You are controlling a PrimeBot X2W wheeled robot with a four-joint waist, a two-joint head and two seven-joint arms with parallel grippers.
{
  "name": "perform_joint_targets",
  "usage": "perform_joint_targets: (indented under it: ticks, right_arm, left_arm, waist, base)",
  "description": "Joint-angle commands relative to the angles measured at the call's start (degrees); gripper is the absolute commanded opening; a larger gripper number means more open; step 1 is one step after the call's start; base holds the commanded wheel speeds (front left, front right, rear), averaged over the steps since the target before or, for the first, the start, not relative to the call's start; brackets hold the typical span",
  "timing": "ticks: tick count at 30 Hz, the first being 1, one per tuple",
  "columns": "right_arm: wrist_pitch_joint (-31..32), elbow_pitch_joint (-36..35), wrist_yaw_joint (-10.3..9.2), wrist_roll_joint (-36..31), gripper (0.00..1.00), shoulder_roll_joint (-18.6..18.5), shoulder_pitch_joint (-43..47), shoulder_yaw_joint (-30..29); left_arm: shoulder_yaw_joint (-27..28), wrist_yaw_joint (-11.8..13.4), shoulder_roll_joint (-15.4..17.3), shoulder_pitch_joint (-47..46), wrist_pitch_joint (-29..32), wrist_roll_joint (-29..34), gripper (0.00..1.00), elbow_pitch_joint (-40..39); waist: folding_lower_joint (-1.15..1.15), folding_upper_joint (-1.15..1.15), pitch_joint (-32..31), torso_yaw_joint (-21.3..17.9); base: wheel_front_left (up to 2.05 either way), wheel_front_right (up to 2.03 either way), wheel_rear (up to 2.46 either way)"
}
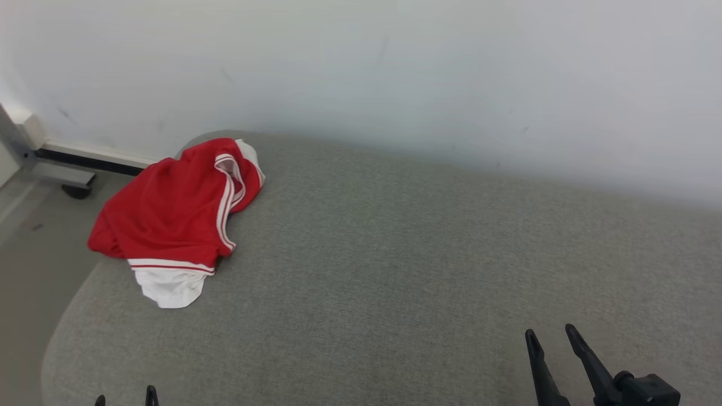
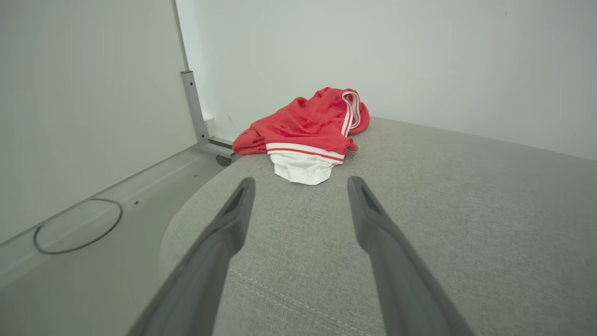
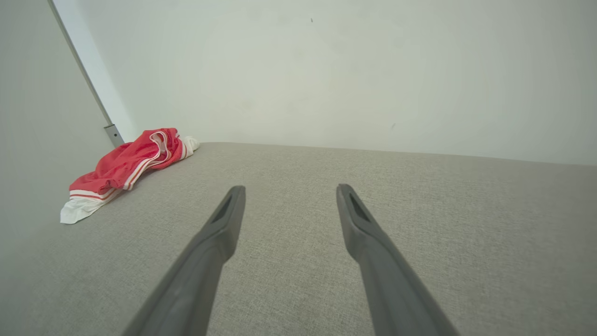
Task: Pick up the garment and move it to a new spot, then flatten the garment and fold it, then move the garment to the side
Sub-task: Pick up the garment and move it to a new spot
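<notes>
The garment (image 1: 169, 214) is red with white trim and a white part, lying crumpled at the far left corner of the grey fabric surface (image 1: 395, 270). Part of it hangs over the left edge. In the left wrist view the garment (image 2: 305, 133) lies straight ahead of my left gripper (image 2: 301, 184), whose fingers stand apart with nothing between them. My left gripper (image 1: 125, 395) just peeks in at the bottom left of the head view. My right gripper (image 1: 550, 332) is open and empty at the lower right, far from the garment (image 3: 126, 168).
A white wall (image 1: 395, 73) runs along the far edge of the surface. Left of the surface are the floor (image 1: 28, 254), a metal frame foot with a caster (image 1: 76, 190), and a cable loop on the floor (image 2: 77, 226).
</notes>
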Motion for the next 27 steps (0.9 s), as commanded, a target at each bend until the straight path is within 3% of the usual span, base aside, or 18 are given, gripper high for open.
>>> perform_joint_targets:
  ticks: [1, 12, 27]
  right_arm:
    - [-0.1, 0.1, -0.13, 0.1, 1.0, 0.3, 0.1, 0.0]
    - [-0.1, 0.1, -0.13, 0.2, 1.0, 1.6, 0.3, 0.6]
    - [-0.1, 0.4, -0.14, 0.7, 1.0, 1.9, -0.8, 2.0]
  left_arm:
    - [0.3, -0.1, -0.1, 0.9, -0.2, 0.2, 1.0, 0.0]
    - [1.6, -0.5, -0.1, 1.7, -0.2, 0.5, 1.0, -0.1]
    - [2.3, -0.7, -0.1, 1.7, -0.2, -0.8, 1.0, 0.6]
  waist:
    - [0.0, 0.0, -0.7, 5.2]
    - [0.0, 0.0, -1.2, 12.3]
    - [0.0, 0.0, -1.1, 12.4]
  base:
    - [0.0, 0.0, 0.0]
    - [0.0, 0.0, 0.0]
    - [0.0, 0.0, 0.0]
